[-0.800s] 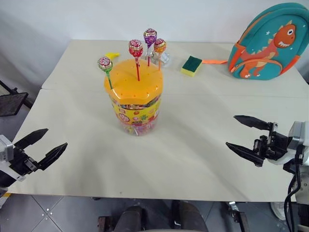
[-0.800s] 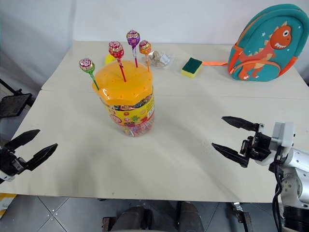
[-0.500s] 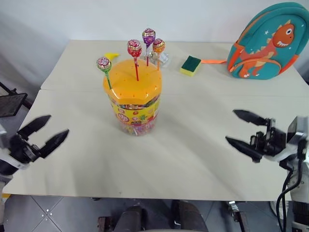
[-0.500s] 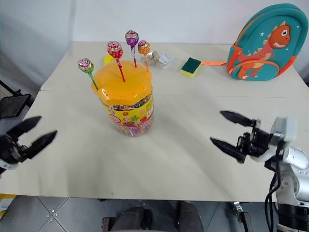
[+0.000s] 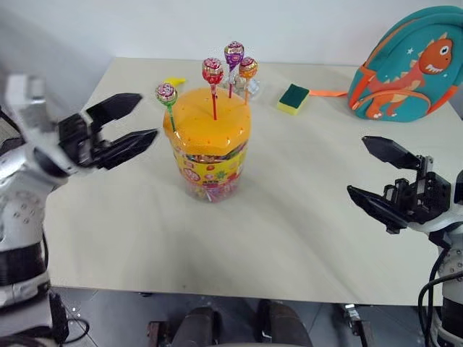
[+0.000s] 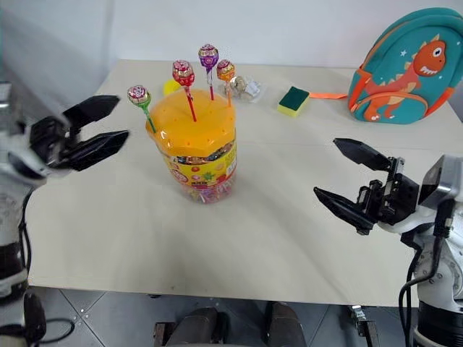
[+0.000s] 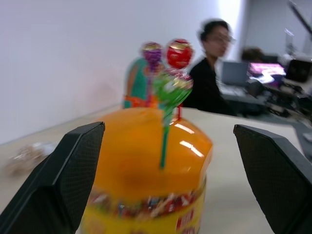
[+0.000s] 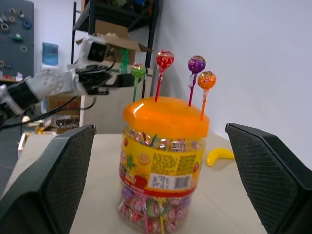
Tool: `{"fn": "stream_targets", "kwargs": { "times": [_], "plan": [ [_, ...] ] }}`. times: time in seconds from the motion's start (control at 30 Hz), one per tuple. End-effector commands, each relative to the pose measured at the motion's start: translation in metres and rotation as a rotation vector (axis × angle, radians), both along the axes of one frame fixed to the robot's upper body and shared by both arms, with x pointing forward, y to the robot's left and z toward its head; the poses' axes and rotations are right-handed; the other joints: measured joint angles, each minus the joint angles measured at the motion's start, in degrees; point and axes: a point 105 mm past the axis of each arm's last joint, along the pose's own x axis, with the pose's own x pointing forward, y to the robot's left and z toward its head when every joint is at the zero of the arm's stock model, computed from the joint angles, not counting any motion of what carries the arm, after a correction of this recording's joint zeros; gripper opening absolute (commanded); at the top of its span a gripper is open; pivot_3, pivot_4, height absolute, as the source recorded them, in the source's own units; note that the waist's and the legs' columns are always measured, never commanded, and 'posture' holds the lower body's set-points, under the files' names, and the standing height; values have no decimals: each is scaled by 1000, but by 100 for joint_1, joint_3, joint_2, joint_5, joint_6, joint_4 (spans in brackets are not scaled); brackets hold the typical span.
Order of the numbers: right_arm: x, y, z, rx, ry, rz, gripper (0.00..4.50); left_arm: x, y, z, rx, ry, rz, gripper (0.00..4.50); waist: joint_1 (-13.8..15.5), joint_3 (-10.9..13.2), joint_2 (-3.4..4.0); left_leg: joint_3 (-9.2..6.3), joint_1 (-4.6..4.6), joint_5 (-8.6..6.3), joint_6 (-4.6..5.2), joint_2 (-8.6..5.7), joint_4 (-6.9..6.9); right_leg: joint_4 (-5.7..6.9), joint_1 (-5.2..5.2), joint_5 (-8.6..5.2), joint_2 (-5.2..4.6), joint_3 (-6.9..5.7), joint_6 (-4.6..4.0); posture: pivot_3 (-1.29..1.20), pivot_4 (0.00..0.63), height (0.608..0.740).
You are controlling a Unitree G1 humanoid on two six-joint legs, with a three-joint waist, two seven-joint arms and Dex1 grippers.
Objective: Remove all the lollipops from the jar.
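Note:
The jar (image 5: 210, 155) is a clear tub with a yellow label and an orange domed lid (image 5: 213, 119), standing mid-table. Several lollipops stick up from the lid: green-pink (image 5: 166, 94) at its left edge, then red-pink (image 5: 213, 70), purple (image 5: 234, 51) and orange (image 5: 248, 68). My left gripper (image 5: 147, 116) is open and raised just left of the green-pink lollipop, pointing at it without touching. In the left wrist view that lollipop (image 7: 170, 85) stands between the spread fingers. My right gripper (image 5: 357, 165) hovers open, well right of the jar, pointing toward it.
A teal dinosaur backpack (image 5: 409, 65) stands at the back right of the table (image 5: 304, 217). Behind the jar lie a green-yellow sponge (image 5: 292, 97), a yellow banana (image 5: 172, 81) and a crumpled clear wrapper (image 6: 249, 88). A seated person (image 7: 212, 68) is in the background.
My left gripper has risen from the table's front left edge and swung in toward the jar, ending beside the green-pink lollipop. The right gripper has risen a little. Both stay open.

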Motion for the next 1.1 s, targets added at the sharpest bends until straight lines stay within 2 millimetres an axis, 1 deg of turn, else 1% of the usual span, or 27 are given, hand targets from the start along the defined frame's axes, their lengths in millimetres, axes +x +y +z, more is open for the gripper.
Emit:
{"fn": "stream_targets", "kwargs": {
  "times": [0.03,0.1,0.17,0.23,0.3,0.4,0.47,0.5,0.6,0.67,0.73,0.77,0.8,0.83,0.87,0.9,0.93,0.97,1.0,1.03,1.07,1.1],
  "plan": [
    [-5,5,2,-44,-47,15,4500,6,-10,3,3,-14,-30,4103,-15,0,0,7,0,0,0,4,0,0,-2,0,4,-4,0,0,150,740],
    [-3,7,2,-32,-46,11,4500,10,-18,3,1,-13,-56,3648,-19,1,-2,13,1,0,-1,10,1,0,-3,0,8,-7,0,0,150,740],
    [-3,9,3,-25,-49,8,4500,12,-24,1,5,-2,-74,2997,-11,2,-3,14,1,1,-1,10,3,2,-3,0,7,-7,0,0,150,740],
    [-3,10,3,-23,-51,5,4500,13,-25,3,-3,1,-82,2384,1,2,-4,14,1,1,-1,9,5,2,-3,0,5,-6,1,0,150,740],
    [-4,10,3,-20,-50,0,4500,12,-24,6,-8,-1,-80,1711,3,2,-4,14,0,1,-1,9,6,2,-3,1,4,-4,2,0,150,740],
    [-4,9,2,-20,-45,-9,4500,12,-16,8,-17,-1,-61,727,17,3,-5,10,-1,1,0,8,10,2,-1,1,2,-3,2,0,150,740],
    [-2,8,1,-16,-43,-10,4500,10,-7,22,-91,-10,-54,95,10,3,-5,9,-2,1,0,8,11,2,-1,2,2,0,3,0,150,740],
    [-2,8,1,-14,-42,-9,4500,9,-5,27,-120,-13,-55,26,8,5,-8,9,-2,1,0,8,11,2,-1,1,2,0,3,0,150,740],
    [0,7,1,-12,-41,-7,4500,1,5,43,-239,16,-107,26,4,6,-10,7,-3,1,0,9,11,2,-2,1,2,2,3,0,150,740],
    [4,7,2,-6,-39,1,4500,-7,23,56,-352,45,-136,26,-7,6,-10,3,-2,1,0,10,11,2,-1,1,0,8,3,0,150,740],
    [7,10,2,-8,-41,21,4500,0,60,54,-410,54,60,26,-49,6,-10,0,-1,1,-1,11,12,3,-1,1,-2,13,3,0,150,740],
    [8,11,2,-9,-43,28,4500,4,77,45,-382,69,177,26,-73,6,-9,1,1,2,-3,12,10,3,-2,1,0,13,3,0,150,740],
    [9,12,3,-10,-45,36,4500,5,94,32,-329,95,283,26,-136,6,-9,1,5,4,-6,12,4,4,-2,1,1,12,2,0,150,740],
    [9,12,3,-10,-47,40,4500,4,102,23,-287,115,337,26,-144,7,-8,5,16,4,-10,13,-7,4,-1,-1,4,9,-2,0,150,740],
    [9,13,2,-17,-50,49,4500,5,127,-8,-232,256,466,26,-148,7,-8,8,27,3,-11,11,-16,7,1,-3,8,4,-4,0,150,740],
    [9,15,1,-33,-65,54,4500,0,147,-39,-171,420,570,26,-173,7,-9,8,29,3,-11,11,-17,10,1,-3,8,3,-5,0,150,740],
    [10,16,0,-46,-77,58,4500,-7,161,-60,-131,532,635,26,-194,8,-8,20,34,2,-13,13,-22,9,-1,-4,8,9,-6,0,150,740],
    [9,18,-4,-93,-100,74,4500,-16,181,-92,-10,641,787,26,-196,10,-13,24,48,2,-13,8,-39,11,1,-5,6,13,-6,0,150,740],
    [8,20,-7,-119,-115,85,4500,-27,197,-117,71,717,898,26,-199,13,-19,24,48,1,-12,10,-40,10,0,-5,4,15,-6,0,150,740],
    [9,21,-9,-129,-114,94,4500,-37,207,-133,131,752,971,26,-195,14,-20,24,49,-1,-13,11,-42,6,2,-5,-1,19,-7,0,150,740],
    [9,22,-11,-136,-104,101,4500,-46,213,-145,160,785,1010,26,-177,16,-26,24,50,-3,-11,10,-44,5,2,-5,-8,27,-7,0,150,740],
    [10,22,-15,-147,-93,108,4500,-53,214,-152,162,807,1025,26,-131,16,-33,22,49,-5,-12,12,-43,2,3,-5,-17,35,-7,0,150,740]
  ]
}}
